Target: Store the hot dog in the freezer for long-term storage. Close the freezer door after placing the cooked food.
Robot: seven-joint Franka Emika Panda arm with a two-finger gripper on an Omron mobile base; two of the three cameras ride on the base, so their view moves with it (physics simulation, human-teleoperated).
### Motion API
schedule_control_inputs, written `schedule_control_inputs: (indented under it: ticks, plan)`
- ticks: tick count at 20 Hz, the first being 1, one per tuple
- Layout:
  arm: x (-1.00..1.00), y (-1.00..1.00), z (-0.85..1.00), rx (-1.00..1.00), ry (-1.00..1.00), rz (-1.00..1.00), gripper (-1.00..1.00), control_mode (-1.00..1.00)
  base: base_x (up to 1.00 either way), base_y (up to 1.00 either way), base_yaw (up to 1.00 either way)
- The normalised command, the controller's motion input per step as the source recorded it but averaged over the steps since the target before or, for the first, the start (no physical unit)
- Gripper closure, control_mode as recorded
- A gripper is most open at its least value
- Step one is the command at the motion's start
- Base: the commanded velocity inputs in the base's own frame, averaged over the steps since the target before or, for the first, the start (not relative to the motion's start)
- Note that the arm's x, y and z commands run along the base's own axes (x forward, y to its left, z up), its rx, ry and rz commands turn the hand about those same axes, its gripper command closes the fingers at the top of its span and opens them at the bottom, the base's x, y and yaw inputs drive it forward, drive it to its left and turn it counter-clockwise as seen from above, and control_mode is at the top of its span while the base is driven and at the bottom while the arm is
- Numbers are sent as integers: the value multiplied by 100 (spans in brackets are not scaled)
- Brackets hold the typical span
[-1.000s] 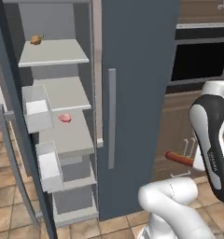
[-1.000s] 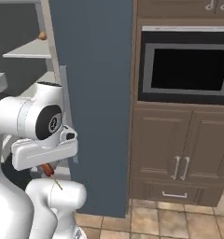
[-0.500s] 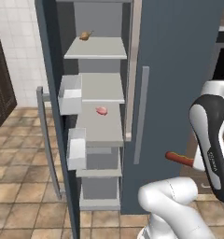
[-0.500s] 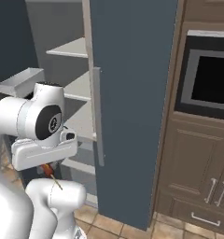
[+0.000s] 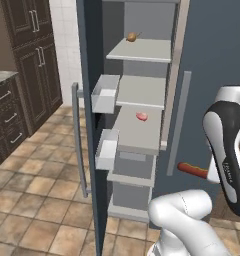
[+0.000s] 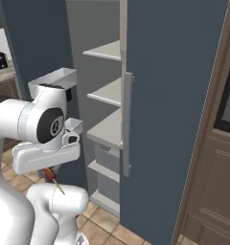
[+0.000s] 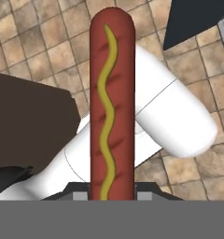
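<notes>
I read this as a home kitchen, rendered. A tall slate-blue refrigerator (image 5: 212,75) stands with its freezer door (image 5: 89,100) swung open, showing pale grey shelves (image 5: 142,50) with food on them. Dark brown wooden cabinets (image 5: 27,55) with bar handles line the left wall beside a white tiled backsplash (image 5: 62,45). The floor (image 5: 37,200) is tan stone tile. A built-in oven (image 6: 229,95) sits in panelled cabinetry at right.
</notes>
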Motion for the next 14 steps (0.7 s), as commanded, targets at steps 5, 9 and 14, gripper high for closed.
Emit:
schedule_control_inputs:
  ticks: [5,9,14]
  plan:
    - [0,0,0,0,0,0,100,100,26,0,26]
    - [0,0,0,0,0,0,100,100,3,4,1]
    - [0,0,0,0,0,0,100,100,3,16,0]
